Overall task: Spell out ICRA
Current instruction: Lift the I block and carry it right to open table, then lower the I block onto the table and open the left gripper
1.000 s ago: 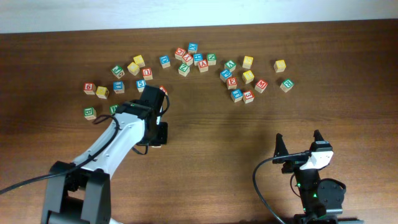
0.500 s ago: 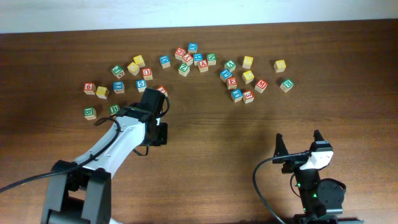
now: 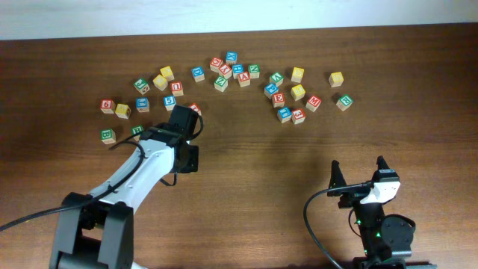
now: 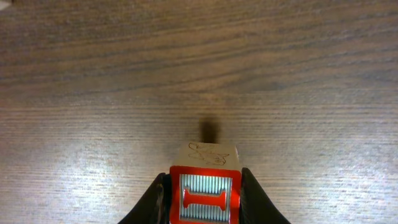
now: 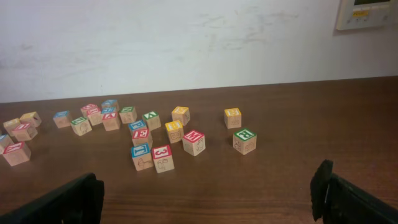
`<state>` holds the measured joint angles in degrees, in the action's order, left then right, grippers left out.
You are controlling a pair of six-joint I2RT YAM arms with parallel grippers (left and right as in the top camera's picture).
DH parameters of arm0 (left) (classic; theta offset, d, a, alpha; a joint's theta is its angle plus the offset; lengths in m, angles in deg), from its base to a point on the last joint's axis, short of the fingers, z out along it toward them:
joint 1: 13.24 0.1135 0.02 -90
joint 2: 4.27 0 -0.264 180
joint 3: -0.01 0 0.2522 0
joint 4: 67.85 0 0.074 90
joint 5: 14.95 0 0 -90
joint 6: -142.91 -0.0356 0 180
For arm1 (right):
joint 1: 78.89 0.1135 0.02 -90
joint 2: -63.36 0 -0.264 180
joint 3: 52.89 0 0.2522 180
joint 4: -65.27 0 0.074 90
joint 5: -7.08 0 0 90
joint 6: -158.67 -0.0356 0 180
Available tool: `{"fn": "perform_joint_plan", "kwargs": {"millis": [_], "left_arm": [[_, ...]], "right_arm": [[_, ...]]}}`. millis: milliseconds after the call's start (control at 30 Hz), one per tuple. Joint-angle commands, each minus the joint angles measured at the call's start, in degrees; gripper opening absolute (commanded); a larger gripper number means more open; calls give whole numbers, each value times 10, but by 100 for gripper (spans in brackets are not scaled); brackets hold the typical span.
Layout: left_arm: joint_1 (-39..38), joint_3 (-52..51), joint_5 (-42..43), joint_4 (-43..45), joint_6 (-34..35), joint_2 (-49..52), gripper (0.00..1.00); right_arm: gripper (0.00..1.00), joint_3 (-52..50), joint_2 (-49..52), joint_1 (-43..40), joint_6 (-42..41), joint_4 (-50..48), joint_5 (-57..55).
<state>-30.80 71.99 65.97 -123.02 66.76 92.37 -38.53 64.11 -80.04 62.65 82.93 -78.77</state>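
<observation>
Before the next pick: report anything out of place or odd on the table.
Nothing stands out. The letter cubes lie scattered at mixed angles, none visibly damaged; the left gripper holds the red I cube.

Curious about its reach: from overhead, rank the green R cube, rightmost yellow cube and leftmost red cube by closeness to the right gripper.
From the right gripper:
1. green R cube, right side.
2. yellow cube, beyond it.
3. red cube, far left.
</observation>
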Motion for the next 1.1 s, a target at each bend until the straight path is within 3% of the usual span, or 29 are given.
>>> {"fn": "perform_joint_plan", "kwargs": {"millis": [0,867,1067], "left_arm": [[0,-6,-9,3,-7,-7,20],[0,-31,-9,30,-7,-7,26],[0,-31,-13,30,-7,-7,51]], "right_arm": [[98,-3,-3,-4,-2,3,-1],[98,-3,-3,-4,-2,3,-1],[98,-3,-3,-4,-2,3,-1]]}}
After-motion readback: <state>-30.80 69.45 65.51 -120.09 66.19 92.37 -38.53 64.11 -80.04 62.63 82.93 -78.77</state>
